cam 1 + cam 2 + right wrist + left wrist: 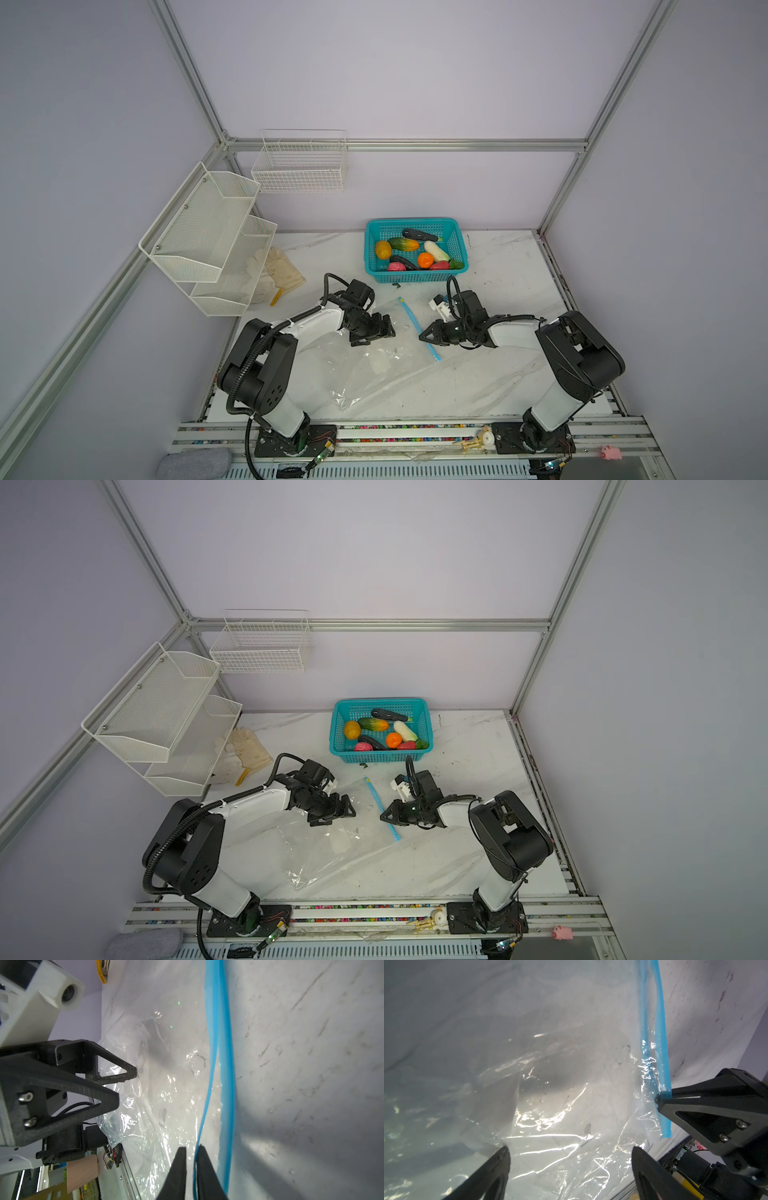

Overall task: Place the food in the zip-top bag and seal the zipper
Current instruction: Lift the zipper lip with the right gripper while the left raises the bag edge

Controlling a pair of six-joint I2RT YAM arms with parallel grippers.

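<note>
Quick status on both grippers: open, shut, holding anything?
Left gripper: open, holding nothing, over the zip-top bag.
Right gripper: shut on one lip of the zipper.

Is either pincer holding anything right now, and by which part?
The right pincer pinches the bag by one lip of its zipper; the left pincer is open, holding nothing.

Pale lilac walls point(415, 83) framed by aluminium rails point(415, 145); white mesh shelves point(199, 224) hang left above a marbled worktop point(498, 266)
</note>
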